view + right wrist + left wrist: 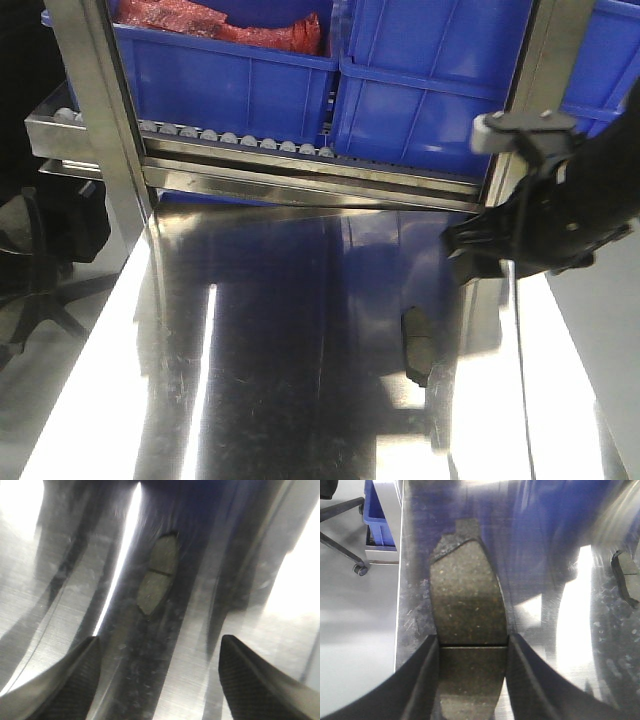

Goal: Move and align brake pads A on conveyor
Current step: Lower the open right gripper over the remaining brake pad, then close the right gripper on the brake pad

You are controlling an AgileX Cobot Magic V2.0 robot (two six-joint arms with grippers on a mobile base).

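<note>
Left hand (472, 640), angled downward, clamps brake pad (467, 595).

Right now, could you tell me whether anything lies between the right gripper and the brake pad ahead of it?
Nothing visible does. The right gripper is open, and only bare steel tabletop lies between it and the brake pad.

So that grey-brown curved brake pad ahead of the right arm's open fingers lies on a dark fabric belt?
No belt: the right wrist view shows the grey-brown curved brake pad lying on shiny steel tabletop, ahead of the open right fingers.
</note>
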